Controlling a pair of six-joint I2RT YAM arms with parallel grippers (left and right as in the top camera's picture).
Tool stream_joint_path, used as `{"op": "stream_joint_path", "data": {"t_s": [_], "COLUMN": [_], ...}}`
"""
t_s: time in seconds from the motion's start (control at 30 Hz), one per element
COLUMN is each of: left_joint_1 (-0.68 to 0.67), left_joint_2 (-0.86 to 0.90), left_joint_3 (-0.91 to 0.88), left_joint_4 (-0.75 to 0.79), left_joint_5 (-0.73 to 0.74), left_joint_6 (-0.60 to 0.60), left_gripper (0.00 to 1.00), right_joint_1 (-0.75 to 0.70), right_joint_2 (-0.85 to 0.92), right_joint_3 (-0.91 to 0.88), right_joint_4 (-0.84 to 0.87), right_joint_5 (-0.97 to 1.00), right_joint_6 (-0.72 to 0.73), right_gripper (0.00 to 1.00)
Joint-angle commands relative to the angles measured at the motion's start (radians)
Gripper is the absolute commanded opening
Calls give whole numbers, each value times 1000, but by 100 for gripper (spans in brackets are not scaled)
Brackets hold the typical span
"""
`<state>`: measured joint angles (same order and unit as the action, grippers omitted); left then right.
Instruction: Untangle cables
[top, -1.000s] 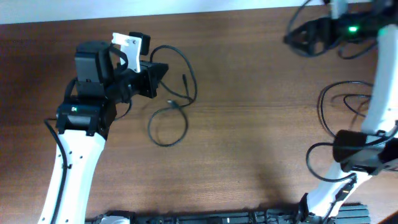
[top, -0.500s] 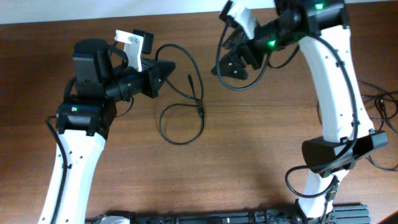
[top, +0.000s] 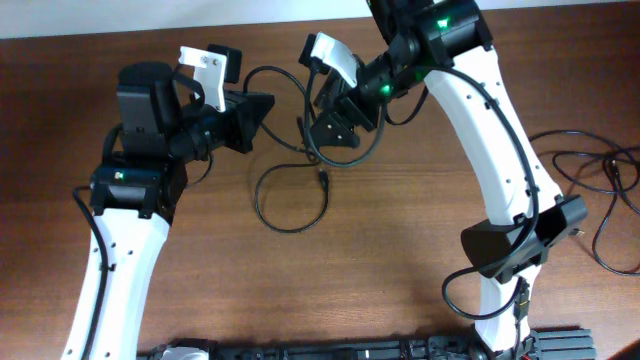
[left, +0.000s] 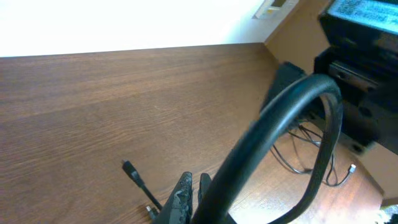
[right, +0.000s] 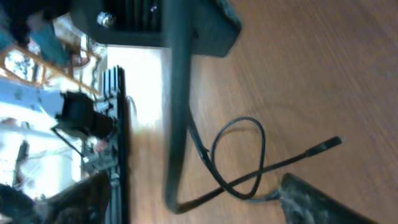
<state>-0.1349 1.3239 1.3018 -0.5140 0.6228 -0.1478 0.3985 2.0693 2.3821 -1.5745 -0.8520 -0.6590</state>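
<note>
A thin black cable (top: 312, 120) arcs from my left gripper (top: 262, 105) across the table and ends in a loose loop (top: 292, 200) with a small plug (top: 322, 177). The left gripper (left: 194, 183) is shut, and the cable (left: 292, 106) rises from beside its fingers in a big blurred arc. My right gripper (top: 328, 135) hangs open just right of the left one, over the same cable. In the right wrist view its fingers (right: 323, 199) stand wide apart, with the crossed loop (right: 239, 155) and a plug (right: 326, 144) between them.
More black cables (top: 590, 170) lie in a loose pile at the table's right edge, also in the left wrist view as cables (left: 305, 152) far off. The white wall runs along the table's far edge. A black rail (top: 350, 352) lines the front edge.
My right arm has swung from the far right corner to the middle, down beside the left gripper. The left gripper stayed about where it was and the cable loop slid right.
</note>
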Motion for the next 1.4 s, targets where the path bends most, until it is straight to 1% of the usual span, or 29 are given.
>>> {"op": "stream_joint_path", "data": {"t_s": [0.0,0.07,0.13,0.2,0.23,0.27,0.3,0.33,0.4,0.43,0.47,0.53,0.6,0.7,0.83,0.9,0.93,0.97,1.13,1.2,1.37], "left_joint_1": [-22,-43,-71,-93,-94,-94,-94,-94,-93,-91,-88,-77,-77,-77,-77,-77,-77,-77,-77,-77,-77], "left_joint_2": [-16,-16,-16,-16,-16,-16,-16,-16,-16,-16,-16,-16,-16,-16,-16,-16,-16,-16,-16,-16,-16], "left_joint_3": [8,8,8,8,8,8,8,8,8,8,8,8,8,8,8,8,8,8,8,8,8], "left_joint_4": [7,13,29,40,39,38,35,35,35,35,35,35,35,35,29,22,14,7,-22,-22,-22], "left_joint_5": [-12,-9,-10,-19,-23,-35,-48,-56,-56,-55,-56,-56,-56,-55,-55,-55,-55,-55,-55,-55,-55], "left_joint_6": [-59,-91,-94,-94,-94,-94,-94,-94,-94,-94,-94,-94,-94,-94,-94,-94,-94,-94,-94,-94,-94], "left_gripper": [0,0,0,3,3,4,6,18,29,39,59,89,100,99,99,99,99,99,99,99,99], "right_joint_1": [24,36,49,60,60,60,60,58,53,50,42,24,-3,-60,-158,-232,-296,-338,-560,-624,-784], "right_joint_2": [4,4,4,4,4,4,4,4,4,4,4,3,0,0,0,0,0,0,-1,-1,-1], "right_joint_3": [-8,-8,-8,-8,-8,-8,-8,-8,-8,-8,-8,-7,-4,46,144,224,292,338,553,605,696], "right_joint_4": [2,4,8,12,12,11,10,10,9,8,10,12,24,38,96,134,159,173,259,287,323], "right_joint_5": [-13,-18,-20,-19,-16,-10,-4,5,39,50,58,72,106,161,231,236,236,236,237,236,237], "right_joint_6": [-14,-14,-14,-14,-14,-14,-14,-14,-14,-10,11,34,80,161,332,432,508,551,693,725,727], "right_gripper": [59,45,31,8,4,4,4,4,4,4,4,4,4,4,4,4,4,4,4,4,4]}}
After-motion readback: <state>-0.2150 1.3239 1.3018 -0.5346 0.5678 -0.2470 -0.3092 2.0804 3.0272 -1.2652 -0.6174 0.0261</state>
